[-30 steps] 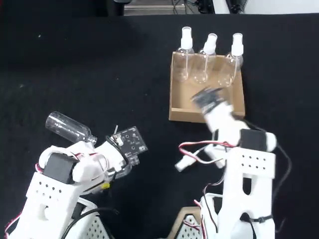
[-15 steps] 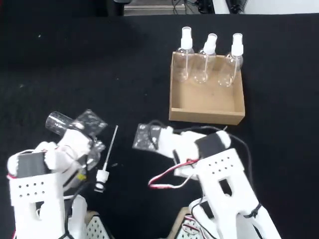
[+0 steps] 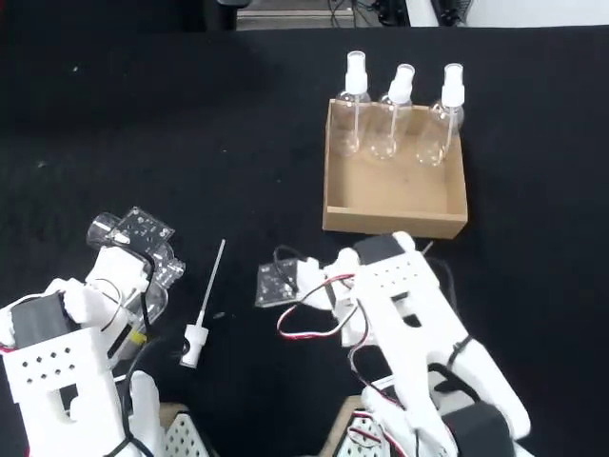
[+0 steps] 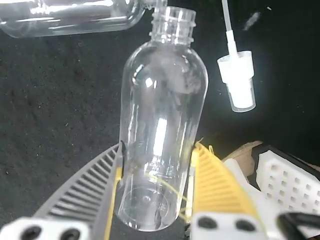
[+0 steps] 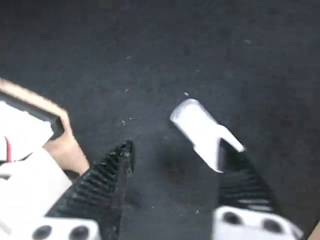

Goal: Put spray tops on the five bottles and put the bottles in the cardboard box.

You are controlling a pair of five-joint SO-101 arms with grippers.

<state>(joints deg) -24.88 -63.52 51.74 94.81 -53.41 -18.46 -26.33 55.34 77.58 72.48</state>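
Swung back from the brown cardboard box over the last second, the right arm now reaches across toward the left arm. Its hand hangs low over the black counter, jaws spread and holding nothing. The left hand has moved left and is clamped round the base of a clear, uncapped plastic bottle whose open neck points away from its arm. A loose white spray top with a long dip tube lies on the counter between the two arms, just beside that bottle and roughly parallel to it, pump head nearer the arms. Another sits at the right hand's fingers, so that free hand looks best placed to take it. A second clear uncapped bottle lies on its side past the held one's neck. Three capped clear bottles stand along the box's far wall.
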